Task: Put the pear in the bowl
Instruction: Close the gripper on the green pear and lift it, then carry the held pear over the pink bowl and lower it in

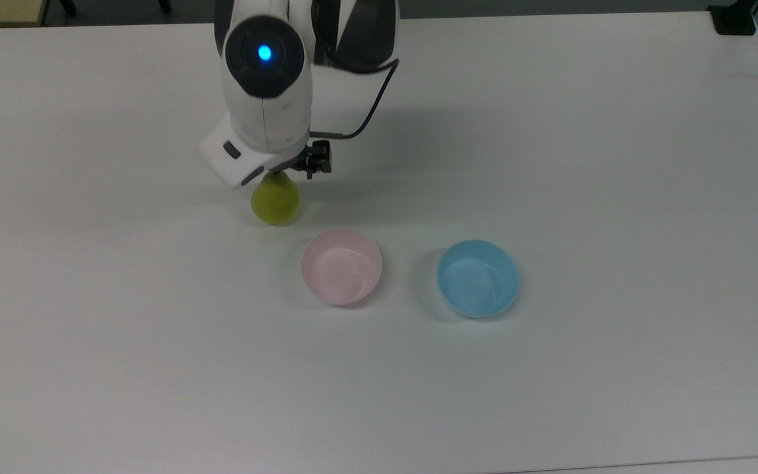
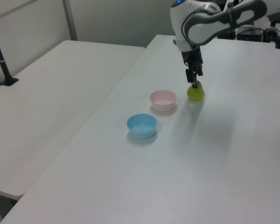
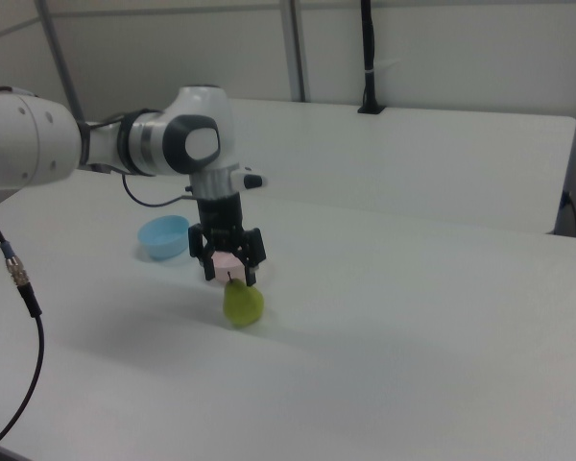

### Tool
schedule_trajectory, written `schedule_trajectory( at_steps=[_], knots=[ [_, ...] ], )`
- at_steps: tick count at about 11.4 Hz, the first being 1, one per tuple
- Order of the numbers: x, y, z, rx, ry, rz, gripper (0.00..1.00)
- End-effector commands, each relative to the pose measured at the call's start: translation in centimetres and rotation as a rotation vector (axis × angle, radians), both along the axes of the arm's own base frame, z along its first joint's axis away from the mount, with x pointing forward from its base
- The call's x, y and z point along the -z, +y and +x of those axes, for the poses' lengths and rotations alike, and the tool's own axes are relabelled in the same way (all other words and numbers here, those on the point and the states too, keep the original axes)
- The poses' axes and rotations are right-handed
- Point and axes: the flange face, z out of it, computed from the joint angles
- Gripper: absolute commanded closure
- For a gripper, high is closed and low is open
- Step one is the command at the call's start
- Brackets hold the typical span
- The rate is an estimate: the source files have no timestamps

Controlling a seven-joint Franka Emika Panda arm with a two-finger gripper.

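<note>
Hand [image 3: 230, 276] w/ fingers spread, straddling top of pear [image 3: 242, 304], which stands on white surface [image 1: 550, 368] at frame center-left in top view, just upper left of pink bowl [image 1: 341, 266].

- Pear [image 1: 276, 202]: yellow-green, dull, faintly mottled skin.
- Bowl [image 1: 341, 266]: pale pink, plain inside, no pattern.
- Second bowl [image 1: 478, 278]: light blue, plain.
- Worktop [image 1: 616, 197]: flat white, unmarked.
- Arm casing [image 1: 264, 99]: white with dark grey panels; round dark cap carrying a lit blue dot.
- Gripper [image 3: 229, 277]: black.
- Cable [image 1: 369, 115] off the wrist: black.
</note>
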Motion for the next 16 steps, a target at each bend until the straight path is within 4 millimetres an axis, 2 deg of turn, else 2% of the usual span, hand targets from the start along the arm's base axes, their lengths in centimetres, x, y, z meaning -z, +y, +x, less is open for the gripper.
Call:
schedule_trajectory(
  at_steps=[1,2,5,6,7,10,11,12,14,16],
  knots=[
    [3.8,0.5,-0.3,-0.072,0.01,-0.034,0.0],
    [5.6,0.5,-0.5,-0.084,0.011,-0.046,0.0],
    [7.1,0.6,-0.1,-0.087,-0.007,-0.054,0.03],
    [6.6,0.6,-0.1,-0.085,-0.014,-0.056,0.28],
    [6.1,0.6,-0.1,-0.083,-0.02,-0.055,0.46],
    [2.0,0.5,-0.5,-0.079,-0.037,-0.039,0.66],
    [0.4,0.5,-0.6,-0.078,-0.038,-0.032,0.69],
    [-1.1,0.7,-0.3,-0.078,-0.041,-0.025,0.69],
    [-6.7,1.3,1.1,-0.026,-0.121,0.065,0.68],
    [-9.4,1.8,2.3,0.023,-0.201,0.119,0.67]
  ],
)
